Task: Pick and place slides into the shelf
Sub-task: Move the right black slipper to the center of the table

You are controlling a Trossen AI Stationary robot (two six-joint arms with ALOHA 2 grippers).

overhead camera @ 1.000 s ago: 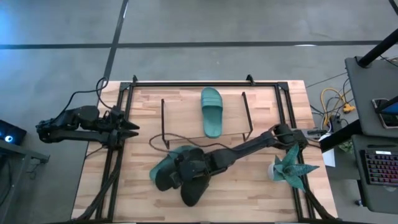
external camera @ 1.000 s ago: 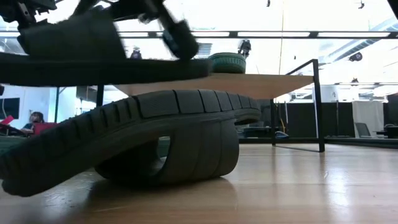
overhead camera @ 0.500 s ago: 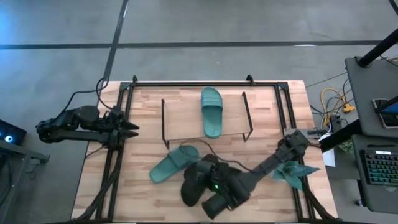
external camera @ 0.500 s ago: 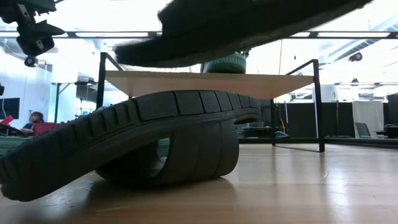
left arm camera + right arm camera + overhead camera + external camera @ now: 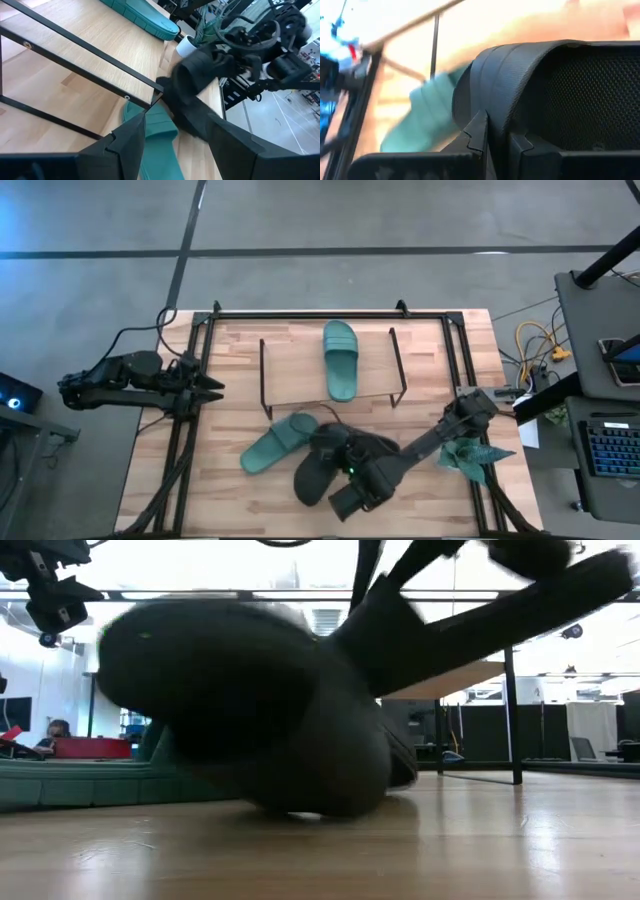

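- I judge this the carry step: my right gripper (image 5: 352, 472), at the table's six o'clock, pinches a black slide's (image 5: 530, 95) strap.
- Next it must let go of the slide at this side of the table, by the other black slide there.
- Left gripper (image 5: 205, 383) waits at nine o'clock, fingers spread.
- Pale wooden tabletop (image 5: 430, 360); grey floor beyond.

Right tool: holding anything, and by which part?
Yes: right tool is shut on a black rubber slide sandal, pinching its wide strap.
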